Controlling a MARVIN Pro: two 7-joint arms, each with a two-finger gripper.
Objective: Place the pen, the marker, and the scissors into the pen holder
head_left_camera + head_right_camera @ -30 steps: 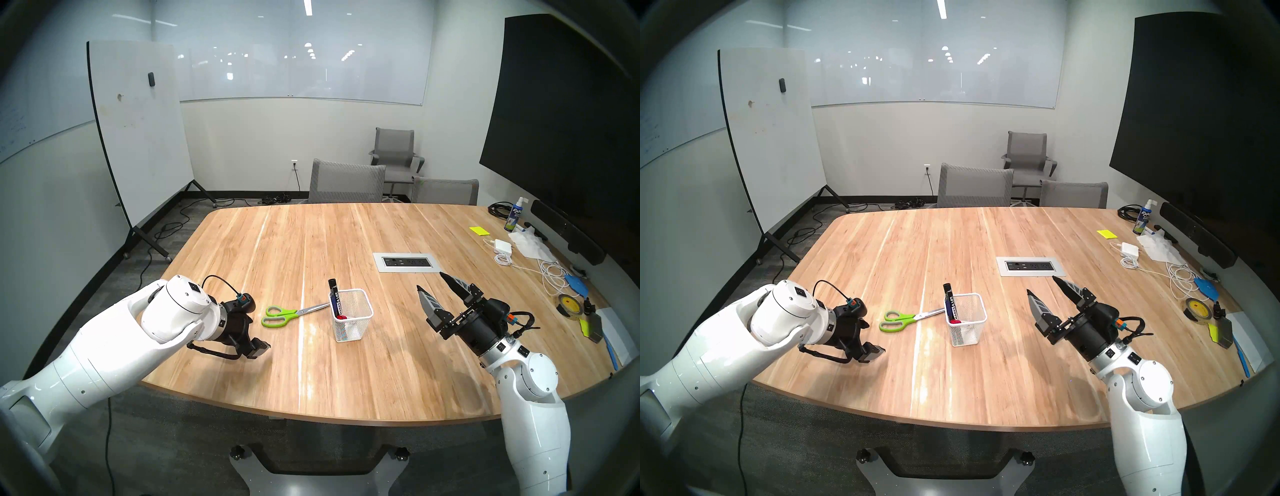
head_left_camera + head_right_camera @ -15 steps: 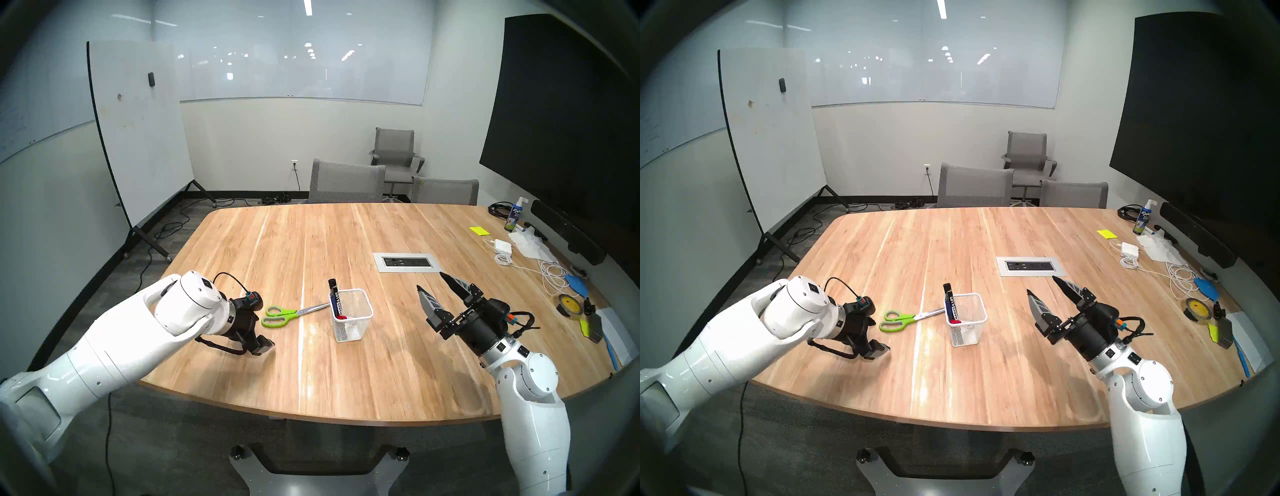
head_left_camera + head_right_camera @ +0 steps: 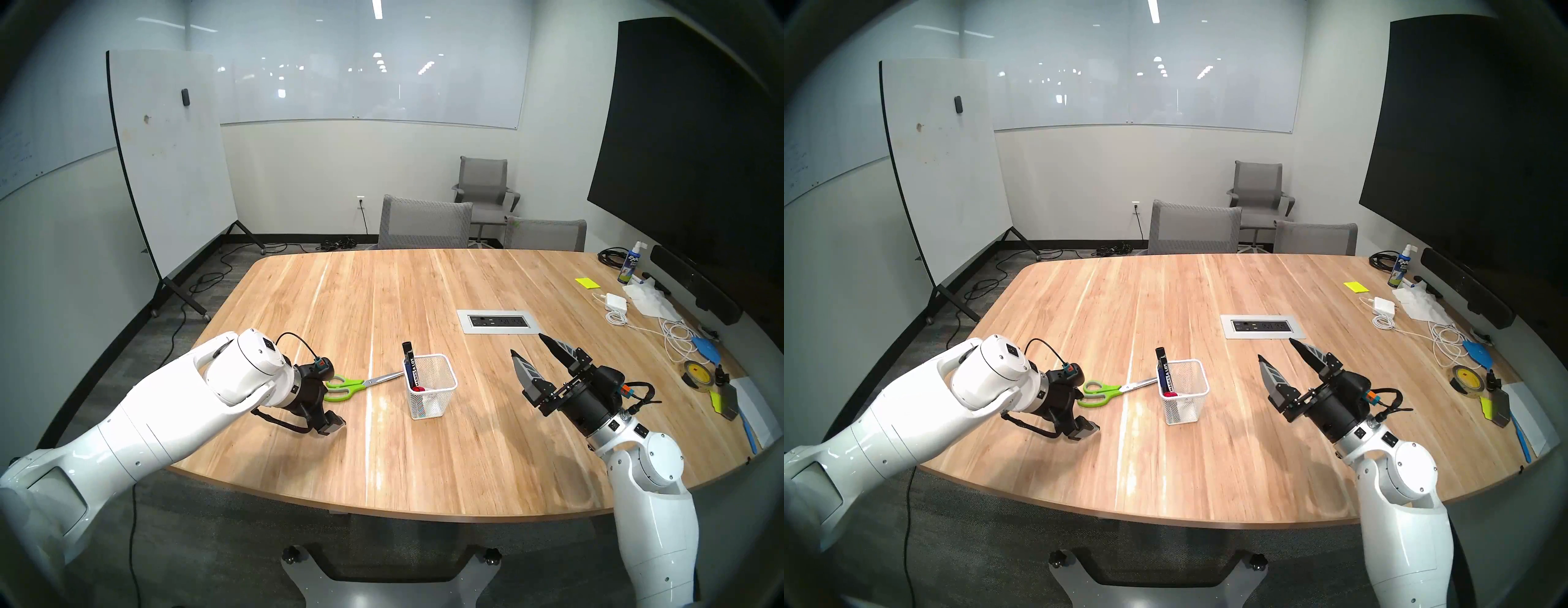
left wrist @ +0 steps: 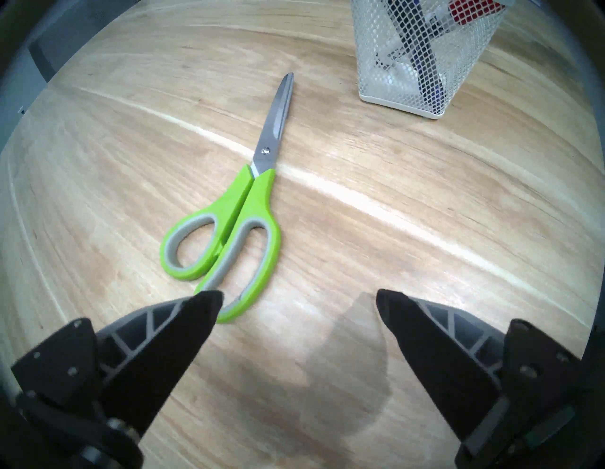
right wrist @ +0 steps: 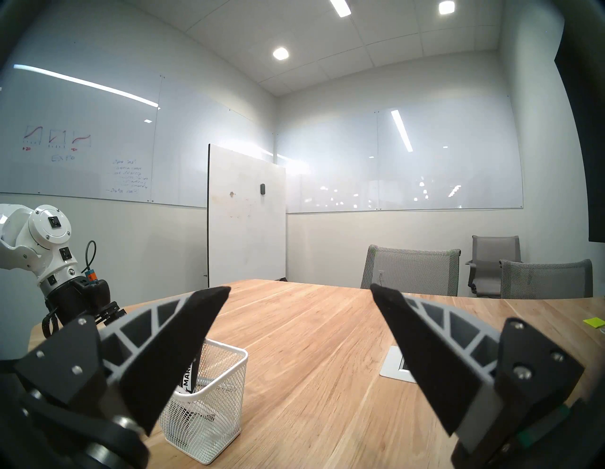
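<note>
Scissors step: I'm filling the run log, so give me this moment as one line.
phase: reach | left gripper: open, above table by scissors handles | scissors: flat on table | pen holder: holds markers | right gripper: open, idle

Scissors [image 4: 248,199]: lime-green handles with grey-lined loops, silver blades closed, flat on the wood table, tips pointing toward the pen holder [image 4: 386,59], not touching it. Holder: white wire-mesh square cup, upright. Inside: black marker [image 3: 408,361] leaning and sticking out, blue pen [image 4: 422,59], red-capped marker [image 4: 465,11].

Glossy white arm shells, black wrist housings, looping black cable, orange-teal connectors, black triangular left claw [image 4: 296,303] fingers
</note>
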